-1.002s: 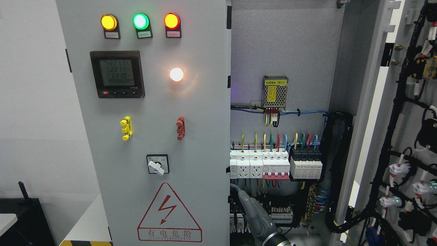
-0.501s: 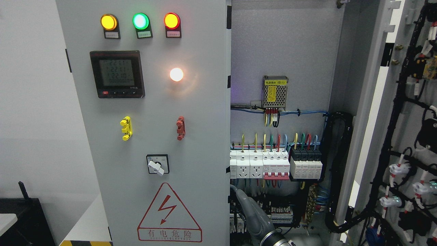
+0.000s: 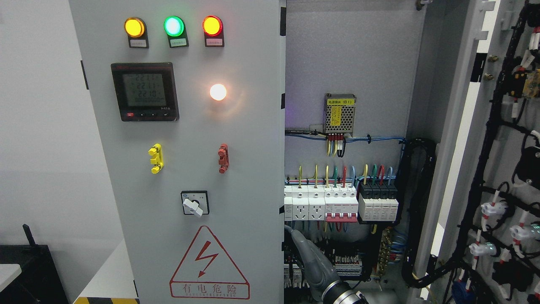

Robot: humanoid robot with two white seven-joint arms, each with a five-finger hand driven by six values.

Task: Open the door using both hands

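The cabinet's left door (image 3: 249, 139) is a grey panel carrying lamps, a meter and a warning triangle, and it stands closed or nearly so. The right door (image 3: 460, 126) is swung wide open to the right, so its inner face and black wiring harness (image 3: 489, 139) show. My right hand (image 3: 304, 251), grey with a metal wrist, rises from the bottom edge just right of the middle. It slants up and to the left, and its tip lies at the left door's free edge (image 3: 282, 211), low down. How it grips there is hidden. No left arm shows.
Inside the open cabinet are a row of breakers (image 3: 341, 202), a small power supply (image 3: 339, 113) and terminal blocks behind my hand. A black cable duct (image 3: 415, 211) runs down the right inner wall. A dark box (image 3: 25, 270) sits at lower left beside a white wall.
My right hand has crept slightly up and to the left, closer to the left door's edge. Neither door has visibly moved.
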